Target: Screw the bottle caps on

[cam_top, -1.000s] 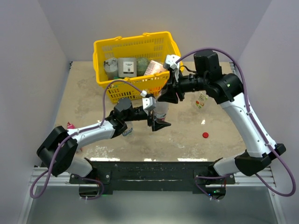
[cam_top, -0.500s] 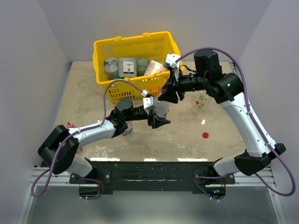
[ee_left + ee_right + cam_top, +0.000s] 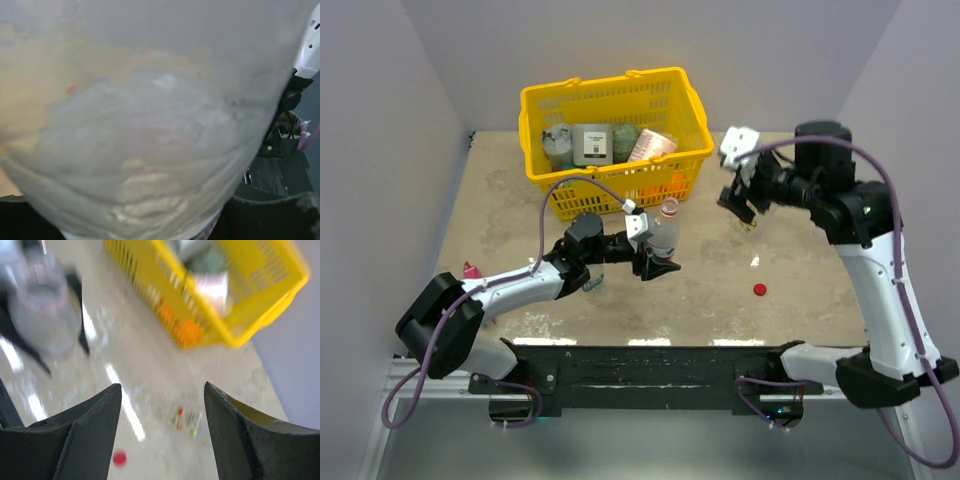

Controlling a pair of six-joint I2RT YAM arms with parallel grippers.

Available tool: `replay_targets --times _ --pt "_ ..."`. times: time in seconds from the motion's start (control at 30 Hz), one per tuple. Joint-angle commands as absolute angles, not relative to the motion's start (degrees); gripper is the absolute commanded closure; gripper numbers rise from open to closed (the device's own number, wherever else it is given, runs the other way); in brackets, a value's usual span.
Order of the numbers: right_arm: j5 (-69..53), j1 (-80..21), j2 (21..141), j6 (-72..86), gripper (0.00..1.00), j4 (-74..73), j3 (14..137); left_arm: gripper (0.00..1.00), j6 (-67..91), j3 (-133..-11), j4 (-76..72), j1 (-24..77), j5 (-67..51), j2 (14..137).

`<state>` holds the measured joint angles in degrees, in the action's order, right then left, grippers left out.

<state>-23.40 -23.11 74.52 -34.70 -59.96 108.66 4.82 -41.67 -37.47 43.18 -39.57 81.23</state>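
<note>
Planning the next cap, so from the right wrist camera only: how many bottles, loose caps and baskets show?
Bottles: 2, clear bottle and labelled bottle
Loose caps: 1, red cap
Baskets: 1, yellow basket
Total: 4

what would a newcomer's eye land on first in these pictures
The bright yellow basket, packed with goods, stands out first at the back of the table. In front of it, mid-table, the left gripper clasps a clear bottle, which fills that wrist camera's view. Off to the right, the right gripper hangs open and empty, with a small red cap lying on the table nearby.
</note>
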Motion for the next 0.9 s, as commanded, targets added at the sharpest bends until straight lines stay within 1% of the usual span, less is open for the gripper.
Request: replay_targets --times 0.0,0.03,0.1,0.23,0.3,0.4,0.6,0.87 --pt "-16.89 -21.62 68.06 -58.60 0.31 -74.36 83.40 1.00 0.79 -41.66 -37.01 43.24 -38.23 77.70" --pt "-16.27 -21.36 66.72 -64.37 0.32 -74.36 79.93 1.00 0.53 -41.83 -36.65 43.24 -38.06 77.00" --pt "-14.69 -21.27 65.05 -70.28 0.32 -74.88 71.77 1.00 0.26 -41.75 -34.99 43.07 -37.53 76.12" --pt "-13.45 -21.27 64.68 -79.87 0.35 -73.83 64.70 1.00 0.61 -41.84 -33.05 42.98 -38.14 74.27" --pt "-12.57 -21.18 65.74 -81.29 0.35 -70.41 62.15 1.00 0.79 -42.10 -31.82 42.89 -38.50 74.09" --pt "-10.29 -20.48 68.99 -85.95 0.36 -68.47 59.25 1.00 0.79 -42.63 -30.67 42.45 -38.85 74.00" --pt "-8.00 -15.31 74.61 -93.07 0.37 -63.99 54.67 1.00 0.97 -42.98 -30.32 41.75 -39.02 74.79" --pt "-6.59 -11.25 79.80 -99.31 0.37 -59.94 53.62 1.00 2.64 -43.50 -31.38 41.66 -39.29 76.37"
